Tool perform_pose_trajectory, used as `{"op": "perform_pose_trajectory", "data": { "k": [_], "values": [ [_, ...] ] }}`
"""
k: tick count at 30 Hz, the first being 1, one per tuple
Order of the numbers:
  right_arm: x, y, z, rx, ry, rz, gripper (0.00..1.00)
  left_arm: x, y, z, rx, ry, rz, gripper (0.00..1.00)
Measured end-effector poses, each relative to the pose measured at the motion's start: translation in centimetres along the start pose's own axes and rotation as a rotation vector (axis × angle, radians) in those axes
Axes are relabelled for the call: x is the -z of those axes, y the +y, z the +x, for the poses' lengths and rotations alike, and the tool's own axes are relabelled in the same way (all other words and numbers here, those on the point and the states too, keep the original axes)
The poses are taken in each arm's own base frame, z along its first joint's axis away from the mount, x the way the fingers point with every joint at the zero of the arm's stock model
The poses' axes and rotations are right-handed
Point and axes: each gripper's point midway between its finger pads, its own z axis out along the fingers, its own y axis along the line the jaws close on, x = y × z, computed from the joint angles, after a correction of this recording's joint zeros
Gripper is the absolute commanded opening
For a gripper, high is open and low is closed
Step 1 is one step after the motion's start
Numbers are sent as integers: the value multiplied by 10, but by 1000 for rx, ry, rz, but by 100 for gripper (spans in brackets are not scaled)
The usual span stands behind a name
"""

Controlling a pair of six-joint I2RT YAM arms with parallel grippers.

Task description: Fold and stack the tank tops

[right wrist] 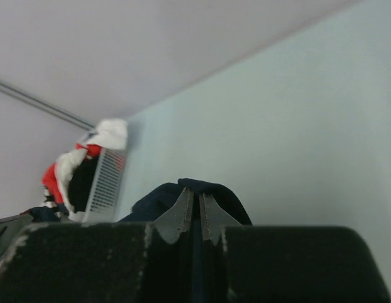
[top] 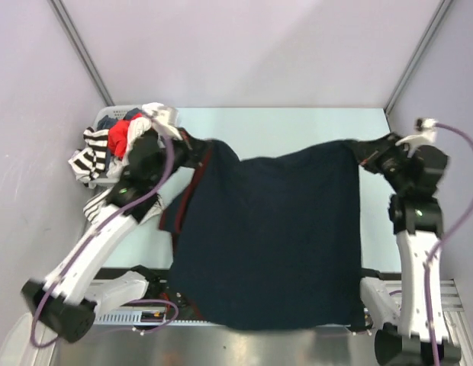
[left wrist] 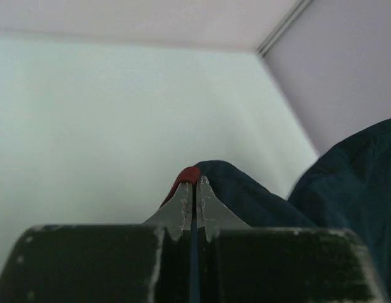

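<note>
Navy top (top: pixel 267 236) held spread
Left gripper (left wrist: pixel 194 181) and right gripper (right wrist: pixel 195 193) clamp its far corners — cloth trails nearward.

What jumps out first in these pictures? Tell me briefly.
A big dark navy tank top is stretched across the middle of the table, held up by its two far corners. The left hand and right hand are each shut on one corner, with maroon trim showing at the left one. At the far left corner, a white basket overflows with a heap of red and striped clothes.
</note>
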Motion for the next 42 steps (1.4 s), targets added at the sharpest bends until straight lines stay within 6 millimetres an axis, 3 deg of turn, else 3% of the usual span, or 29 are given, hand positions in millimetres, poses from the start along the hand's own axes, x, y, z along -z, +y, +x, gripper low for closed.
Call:
{"op": "perform_pose_trajectory", "data": {
  "k": [2, 4, 6, 10, 16, 20, 24, 30, 31, 32, 34, 35, 38, 40, 42],
  "values": [
    [-25, -38, 36, -59, 87, 66, 0, -27, 34, 52, 28, 108, -93, 0],
    [-45, -72, 67, -106, 155, 128, 0, -48, 60, 88, 39, 180, -171, 0],
    [-64, -96, 85, -139, 191, 175, 0, -65, 79, 110, 39, 217, -226, 0],
    [-105, -130, 98, -172, 205, 210, 0, -109, 106, 137, 49, 252, -291, 0],
    [-181, -178, 121, -241, 267, 222, 0, -180, 150, 151, 133, 280, -321, 0],
    [-218, -199, 132, -279, 280, 211, 0, -207, 185, 155, 205, 290, -344, 0],
    [-254, -214, 130, -295, 273, 198, 0, -236, 215, 147, 254, 269, -351, 0],
    [-316, -232, 114, -296, 230, 151, 0, -288, 236, 124, 288, 214, -295, 0],
    [-324, -234, 110, -295, 219, 142, 0, -294, 238, 123, 296, 208, -282, 4],
    [-334, -237, 109, -294, 212, 136, 27, -303, 240, 122, 305, 202, -264, 39],
    [-351, -244, 106, -302, 199, 127, 55, -315, 244, 122, 316, 199, -237, 70],
    [-357, -246, 105, -303, 193, 122, 75, -319, 246, 122, 324, 200, -228, 96],
    [-364, -250, 105, -305, 187, 118, 86, -319, 254, 129, 339, 227, -235, 100],
    [-364, -250, 106, -306, 191, 120, 86, -316, 257, 129, 332, 235, -246, 100],
    [-359, -249, 107, -305, 190, 122, 81, -305, 256, 129, 319, 251, -265, 100]
  ]
}}
